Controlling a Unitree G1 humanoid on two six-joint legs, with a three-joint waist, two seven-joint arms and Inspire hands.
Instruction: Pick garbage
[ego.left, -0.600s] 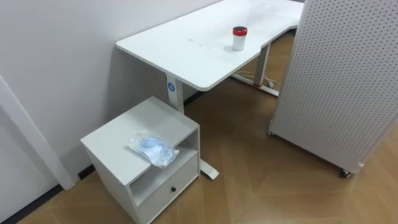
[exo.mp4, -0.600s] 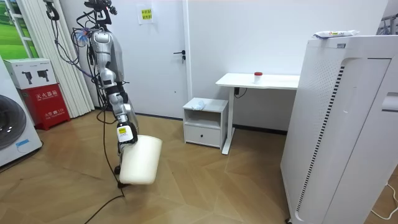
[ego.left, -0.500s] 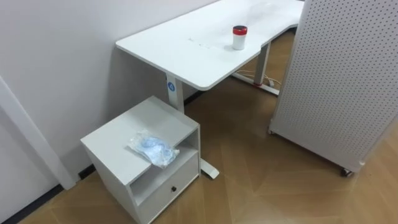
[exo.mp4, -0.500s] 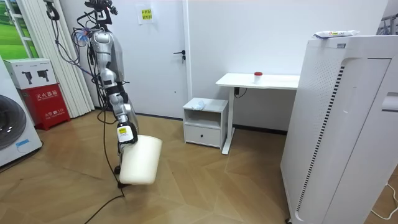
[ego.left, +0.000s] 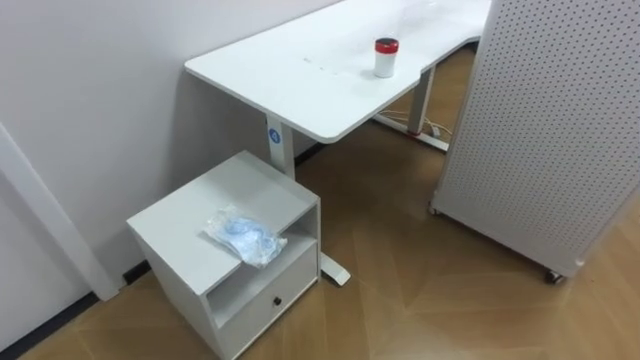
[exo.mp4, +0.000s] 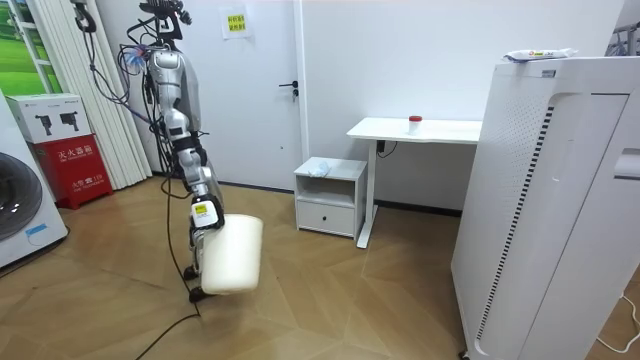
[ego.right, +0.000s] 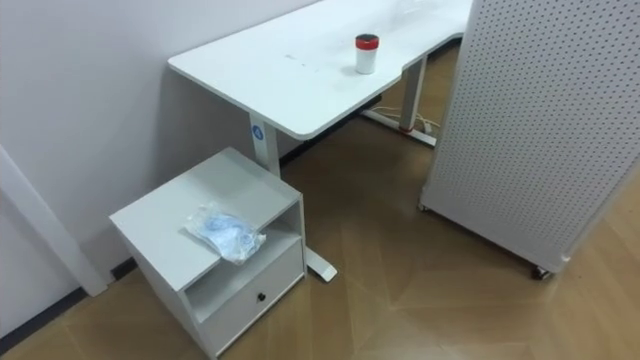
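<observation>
A crumpled clear and blue plastic bag (ego.left: 245, 238) lies on top of a low white cabinet (ego.left: 170, 225) beside the wall. A small white cup with a red lid (ego.left: 385, 58) stands on the white desk (ego.left: 300, 85) behind it. In the room view I stand a few steps from the cabinet (exo.mp4: 330, 195), on the room view's left. My right hand (exo.mp4: 204, 216) hangs at my side, shut on the rim of a white bin (exo.mp4: 232, 256), which hangs just above the floor.
A tall white perforated panel on castors (ego.left: 550, 130) stands to the right of the desk. Open wooden floor (ego.left: 420, 290) lies between it and the cabinet. In the room view a red box (exo.mp4: 72, 170) and a washing machine (exo.mp4: 25, 215) are behind me.
The white bin has swung a little toward the room view's right and hangs more upright. The eye view has shifted slightly; the bag and the cup have not moved.
</observation>
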